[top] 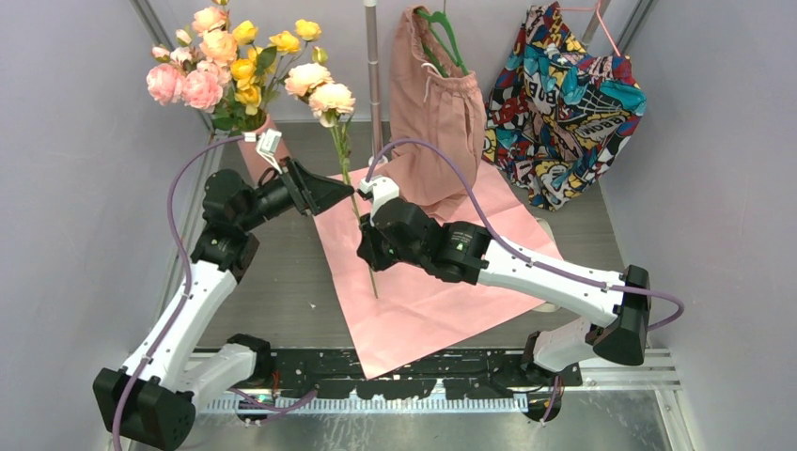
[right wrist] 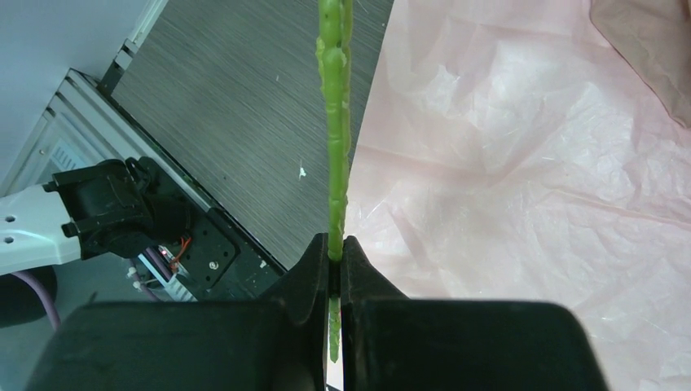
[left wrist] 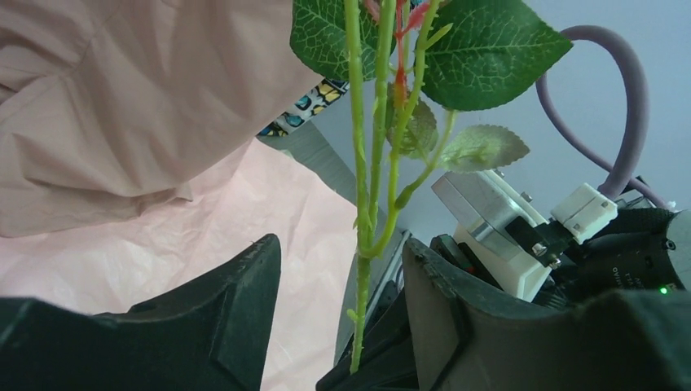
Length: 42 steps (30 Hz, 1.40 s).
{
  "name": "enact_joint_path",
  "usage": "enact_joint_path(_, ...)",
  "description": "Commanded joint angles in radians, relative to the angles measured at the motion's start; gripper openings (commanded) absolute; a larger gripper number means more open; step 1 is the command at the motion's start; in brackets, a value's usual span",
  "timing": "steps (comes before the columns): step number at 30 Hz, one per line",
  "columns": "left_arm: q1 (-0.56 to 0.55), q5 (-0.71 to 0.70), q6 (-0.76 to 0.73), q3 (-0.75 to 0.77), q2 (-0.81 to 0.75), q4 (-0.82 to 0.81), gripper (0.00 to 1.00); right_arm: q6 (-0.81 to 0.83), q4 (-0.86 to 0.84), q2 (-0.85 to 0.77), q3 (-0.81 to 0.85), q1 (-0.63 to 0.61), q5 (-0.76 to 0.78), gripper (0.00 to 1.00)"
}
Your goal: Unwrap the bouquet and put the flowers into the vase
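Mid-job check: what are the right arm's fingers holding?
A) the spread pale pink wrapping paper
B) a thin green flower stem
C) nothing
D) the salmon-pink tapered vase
B: in the right wrist view, the right arm's fingers are pinched shut on the thin green flower stem, with the pale pink wrapping paper lying flat beneath.

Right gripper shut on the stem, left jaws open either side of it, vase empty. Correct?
No: the vase already holds pink and yellow flowers, per the top view. The rest stands: right gripper shut on the stem, left gripper open around it.
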<state>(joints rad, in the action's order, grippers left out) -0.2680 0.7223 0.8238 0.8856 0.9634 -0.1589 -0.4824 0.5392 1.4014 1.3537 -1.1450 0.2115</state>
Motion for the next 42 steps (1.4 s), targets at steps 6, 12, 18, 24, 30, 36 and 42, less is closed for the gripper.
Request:
enact_joint_path(6,0.004,0.047,0.068,-0.021,0.036,-0.176,0.27,-0.018,-0.080,-0.033,-0.007,0.000,-0.023,0.01)
enact_joint_path(12,0.003,0.072,0.103,-0.040,0.055,-0.242,0.00,-0.017,-0.080,-0.034,-0.012,0.000,-0.020,0.01)
enact_joint_path(18,0.004,0.056,0.081,-0.035,0.042,-0.235,0.00,-0.016,-0.079,-0.036,-0.016,0.000,-0.012,0.01)
enact_joint_path(24,0.003,-0.058,-0.103,0.064,0.014,-0.023,0.00,-0.021,-0.100,-0.076,-0.039,0.000,0.046,0.67)
enact_joint_path(30,0.004,-0.237,-0.224,0.130,0.009,0.060,0.00,-0.017,-0.113,-0.159,-0.083,0.000,0.133,0.84)
enact_joint_path(36,0.005,-0.527,-0.436,0.181,0.004,0.061,0.00,-0.018,-0.123,-0.239,-0.150,0.001,0.192,0.85)
enact_joint_path(42,0.004,-0.777,-0.614,0.268,0.084,-0.012,0.00,-0.014,-0.131,-0.245,-0.191,0.014,0.208,0.85)
